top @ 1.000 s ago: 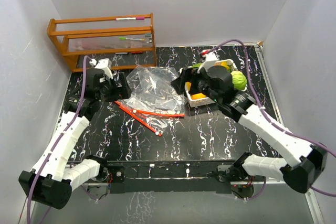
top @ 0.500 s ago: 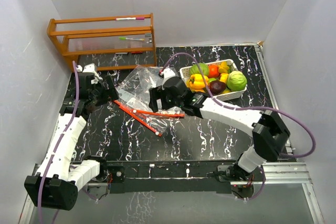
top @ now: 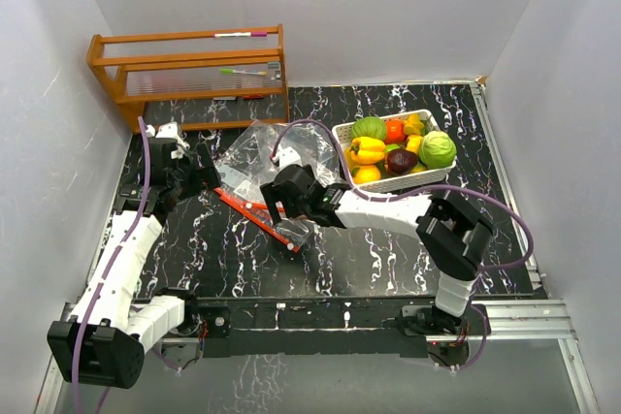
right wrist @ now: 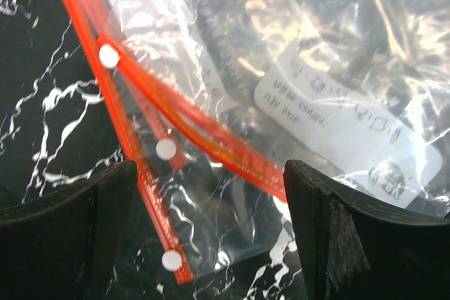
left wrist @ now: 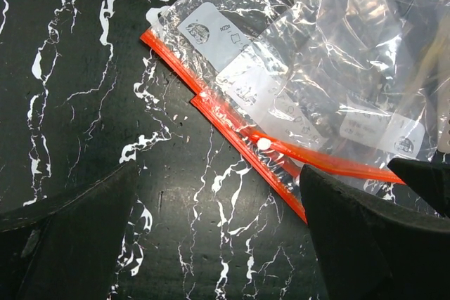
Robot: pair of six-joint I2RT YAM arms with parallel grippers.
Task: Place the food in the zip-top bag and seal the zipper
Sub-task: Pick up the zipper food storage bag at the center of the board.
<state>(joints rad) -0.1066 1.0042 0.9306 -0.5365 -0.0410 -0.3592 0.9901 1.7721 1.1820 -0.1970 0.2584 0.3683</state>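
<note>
Several clear zip-top bags lie overlapping on the black marbled table, their red zipper strips point(top: 262, 212) spread apart toward the front. My left gripper point(top: 207, 175) hovers open at the bags' left corner; in the left wrist view the zipper point(left wrist: 239, 138) runs past the right finger point(left wrist: 365, 237), with bare table between the jaws. My right gripper point(top: 278, 208) is open low over the zipper end; in the right wrist view the red strips point(right wrist: 151, 166) lie between its fingers point(right wrist: 63, 237). The food point(top: 388, 147), glossy yellow, red, green and purple pieces, sits in a white basket point(top: 408, 181).
A wooden rack point(top: 189, 70) with pens stands at the back left. White walls close in the table on the left, back and right. The right arm point(top: 388, 208) stretches across the table's middle in front of the basket.
My right gripper has moved a little left and down to the bags' zipper end. My left gripper drew back a little to the left.
</note>
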